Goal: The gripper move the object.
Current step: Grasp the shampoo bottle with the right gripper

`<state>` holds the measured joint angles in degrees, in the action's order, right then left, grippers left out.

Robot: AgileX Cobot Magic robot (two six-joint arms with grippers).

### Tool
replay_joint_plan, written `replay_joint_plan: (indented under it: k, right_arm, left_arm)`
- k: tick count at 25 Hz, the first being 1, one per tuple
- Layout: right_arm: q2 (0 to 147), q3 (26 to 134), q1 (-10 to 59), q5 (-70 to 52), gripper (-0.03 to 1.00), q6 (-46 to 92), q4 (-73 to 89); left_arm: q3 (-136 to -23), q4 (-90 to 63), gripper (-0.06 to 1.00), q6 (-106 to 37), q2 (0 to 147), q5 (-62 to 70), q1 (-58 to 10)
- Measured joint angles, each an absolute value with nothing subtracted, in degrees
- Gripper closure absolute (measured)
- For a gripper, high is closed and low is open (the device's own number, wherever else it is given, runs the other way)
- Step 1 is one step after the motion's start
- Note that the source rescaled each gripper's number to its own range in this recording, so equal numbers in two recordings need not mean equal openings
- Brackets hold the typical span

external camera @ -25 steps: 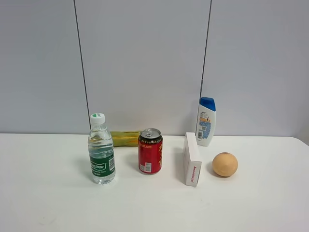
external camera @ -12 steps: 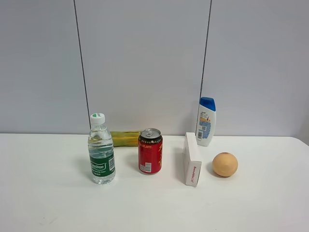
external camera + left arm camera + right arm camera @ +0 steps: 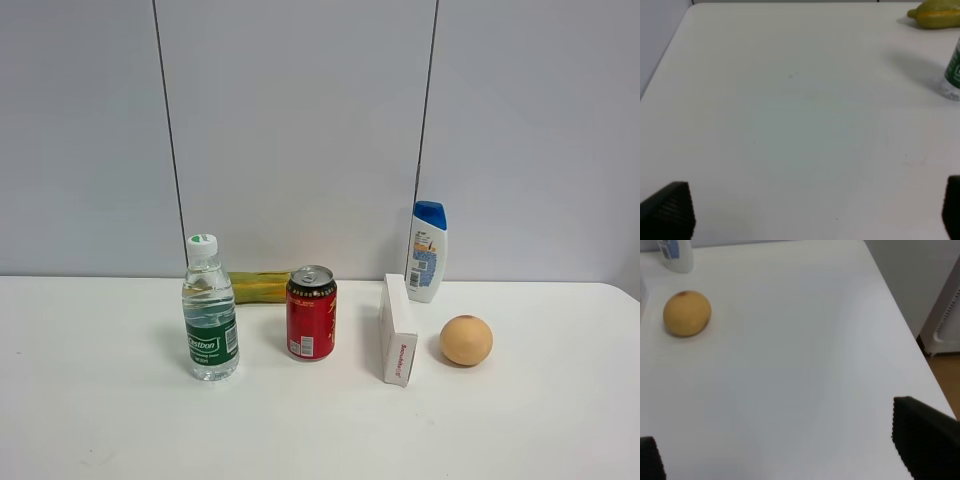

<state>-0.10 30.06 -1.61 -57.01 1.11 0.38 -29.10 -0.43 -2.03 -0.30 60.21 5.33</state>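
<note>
The white shampoo bottle (image 3: 427,251) with a blue cap stands upright at the back right of the table, near the wall. Its base also shows in the right wrist view (image 3: 676,253). No gripper shows in the exterior high view. My left gripper (image 3: 820,210) is open and empty over bare table, its fingertips (image 3: 670,210) far apart. My right gripper (image 3: 785,450) is open and empty near the table's right edge, far from the bottle.
A clear water bottle (image 3: 209,310), a red can (image 3: 311,313), a white box (image 3: 396,329) and an orange fruit (image 3: 466,340) stand in a row. A yellow-green fruit (image 3: 258,287) lies behind the can. The table (image 3: 100,420) ends at the right (image 3: 900,325).
</note>
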Motion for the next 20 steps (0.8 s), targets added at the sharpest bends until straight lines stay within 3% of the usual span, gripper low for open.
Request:
replay_joint_plan:
  k: [6, 11, 20]
  right_arm:
    - [6.71, 34.63, -1.61, -46.18, -0.02, 1.11, 0.89]
    - [19.47, 37.22, -1.61, -42.36, -0.02, 2.12, 1.37]
    - [41.34, 37.90, -1.18, -24.60, -0.01, 6.36, 3.45]
  left_arm:
    - [-29.10, -0.43, -0.06, -2.03, -0.30, 60.21, 5.33]
    - [-29.10, -0.43, -0.06, -2.03, -0.30, 60.21, 5.33]
    - [-29.10, -0.43, -0.06, -2.03, -0.30, 60.21, 5.33]
